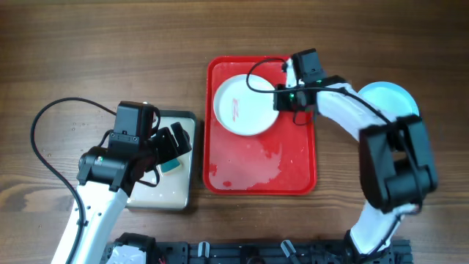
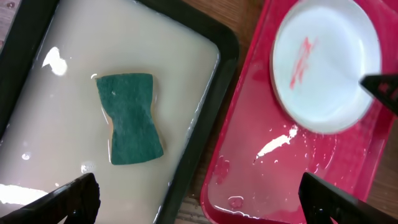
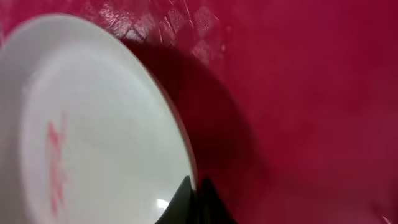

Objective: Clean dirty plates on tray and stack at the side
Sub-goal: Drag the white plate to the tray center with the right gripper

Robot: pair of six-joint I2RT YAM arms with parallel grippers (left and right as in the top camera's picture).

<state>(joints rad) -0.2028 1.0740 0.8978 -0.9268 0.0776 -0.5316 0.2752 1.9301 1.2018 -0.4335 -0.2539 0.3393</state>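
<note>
White plate (image 1: 245, 106) w/ red smear at top of wet red tray (image 1: 293, 170); light-blue plate (image 1: 385, 94) on table to its right.

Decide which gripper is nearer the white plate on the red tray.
Right. The right gripper is at the white plate's rim; the left gripper hovers apart over the metal pan holding the sponge.

Dark brown wood-grain table (image 1: 73, 59). Red tray (image 1: 293, 165) sits approx mid-table, long side running front to back. Metal pan (image 1: 168, 199) is just left of the tray, w/ a thin strip of wood between them. Light blue plate (image 1: 388, 97) lies right of the tray, only partly in view.
</note>
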